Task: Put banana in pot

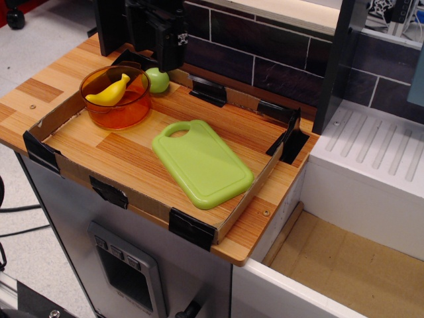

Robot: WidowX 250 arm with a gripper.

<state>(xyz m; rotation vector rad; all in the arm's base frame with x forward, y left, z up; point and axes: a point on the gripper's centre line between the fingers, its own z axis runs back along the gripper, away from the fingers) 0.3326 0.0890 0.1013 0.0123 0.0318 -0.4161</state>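
The yellow banana [110,92] lies inside the translucent orange pot [123,114], resting across it with one end up near the far rim. The pot stands at the back left of the wooden tray. My black gripper [166,61] hangs raised above and to the right of the pot, over the back wall of the tray and just above the green ball. It holds nothing and its jaws look open. It is well clear of the banana.
A round green ball-like fruit [158,80] sits right behind the pot, under the gripper. A lime-green cutting board [202,163] lies in the tray's middle. Low cardboard walls with black corner clips [191,228] ring the tray. A white drain rack [374,142] stands to the right.
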